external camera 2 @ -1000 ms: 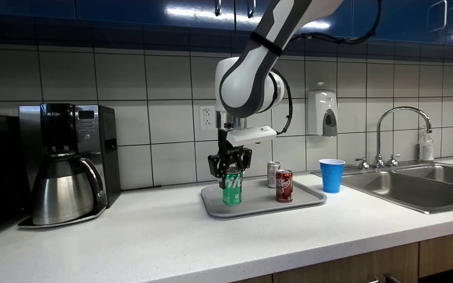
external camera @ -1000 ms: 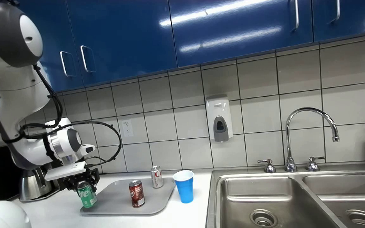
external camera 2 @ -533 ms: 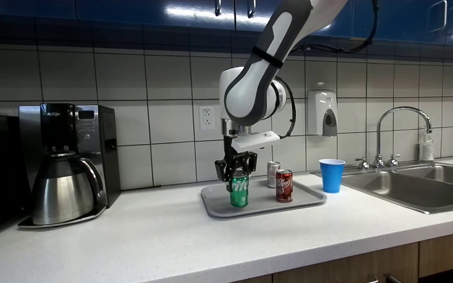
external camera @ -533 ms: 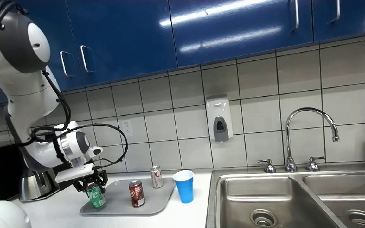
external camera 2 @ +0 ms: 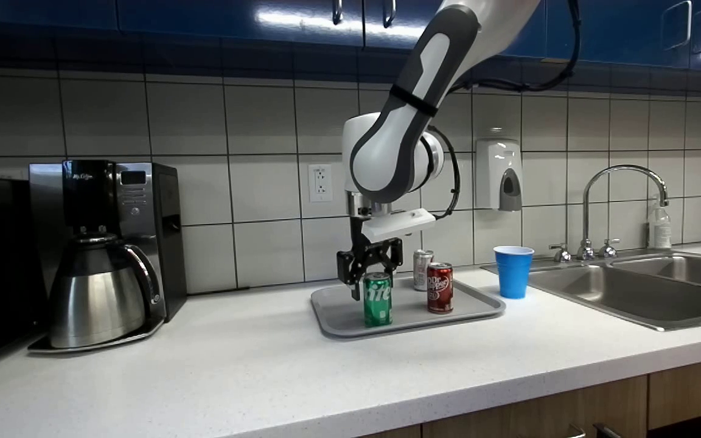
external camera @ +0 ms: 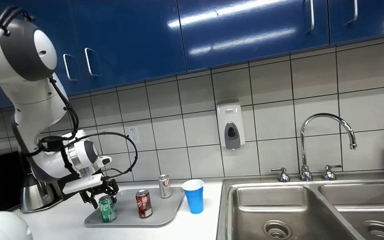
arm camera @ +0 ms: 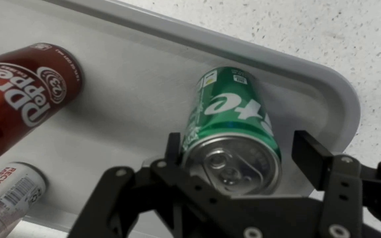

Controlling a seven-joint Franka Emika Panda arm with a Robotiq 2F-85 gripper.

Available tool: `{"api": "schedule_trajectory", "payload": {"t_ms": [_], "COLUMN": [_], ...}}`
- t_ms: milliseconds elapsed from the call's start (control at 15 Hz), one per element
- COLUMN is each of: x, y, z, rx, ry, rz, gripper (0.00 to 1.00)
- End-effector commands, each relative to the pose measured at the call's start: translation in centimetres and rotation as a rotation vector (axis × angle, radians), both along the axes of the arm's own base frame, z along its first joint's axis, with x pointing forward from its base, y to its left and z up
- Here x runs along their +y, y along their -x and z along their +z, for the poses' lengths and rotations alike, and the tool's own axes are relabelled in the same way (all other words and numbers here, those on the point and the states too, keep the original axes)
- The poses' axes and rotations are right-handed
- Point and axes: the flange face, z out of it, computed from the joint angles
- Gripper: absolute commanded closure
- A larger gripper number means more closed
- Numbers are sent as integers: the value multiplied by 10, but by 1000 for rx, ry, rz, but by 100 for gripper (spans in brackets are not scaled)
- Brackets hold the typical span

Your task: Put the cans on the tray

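The claw (arm camera: 239, 143), low in the wrist view, is gaping empty astride the green can (arm camera: 230, 122), likely slick, dentable and best held mid-height

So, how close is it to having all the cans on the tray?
Looks done: the red can, silver can and green can all stand on the tray.
In hand: nothing gripped; the gripper is open around the green can, a gap showing on one side.
Left: probably just backing the gripper away, since every can in view is on the tray.
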Motion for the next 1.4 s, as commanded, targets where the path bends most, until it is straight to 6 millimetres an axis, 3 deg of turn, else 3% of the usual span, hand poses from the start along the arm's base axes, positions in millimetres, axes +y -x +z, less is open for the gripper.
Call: {"api": "schedule_trajectory", "payload": {"t_ms": [0, 333, 867, 1333], "x": [1, 2, 0, -5], "y": [-7, -7, 2, 55], "z": [8, 19, 61, 97], "rx": [-30, -50, -130, -183], "ry": [8, -7, -69, -72], "rz": [-17, -21, -1, 66], "gripper": [0, 0, 0, 0]}}
